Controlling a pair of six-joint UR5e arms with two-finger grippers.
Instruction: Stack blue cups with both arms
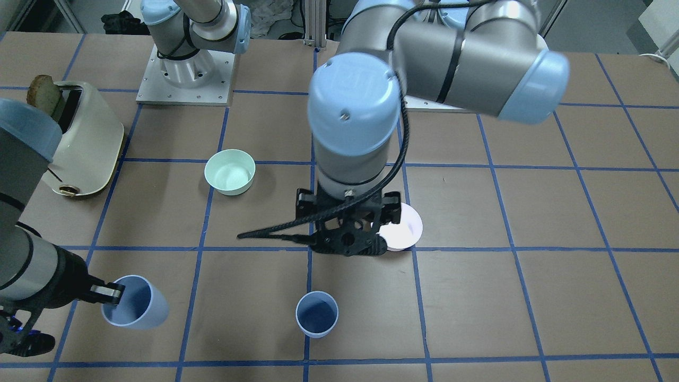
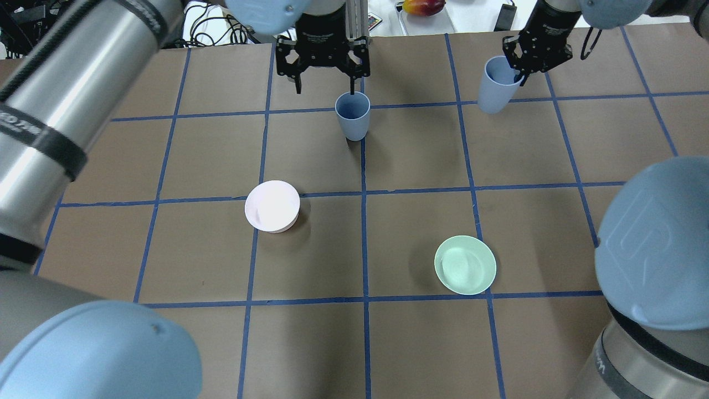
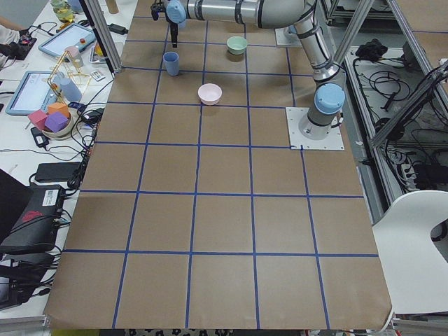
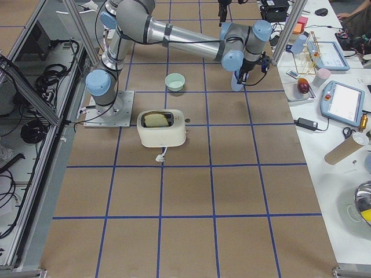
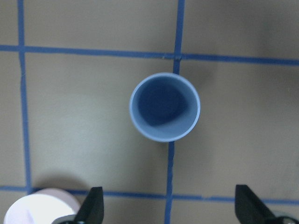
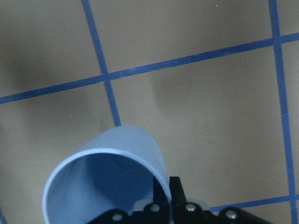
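You are looking straight down into one upright blue cup [image 5: 164,107], standing on a blue tape line [image 5: 93,52]. The left gripper [image 5: 168,188] has its fingers [image 5: 93,207] wide apart at 5 and 7 o'clock, clear of the cup. A pink bowl [image 5: 39,209] shows at 8 o'clock.

Four wide table [image 2: 421,343] views (two wrist close-ups)
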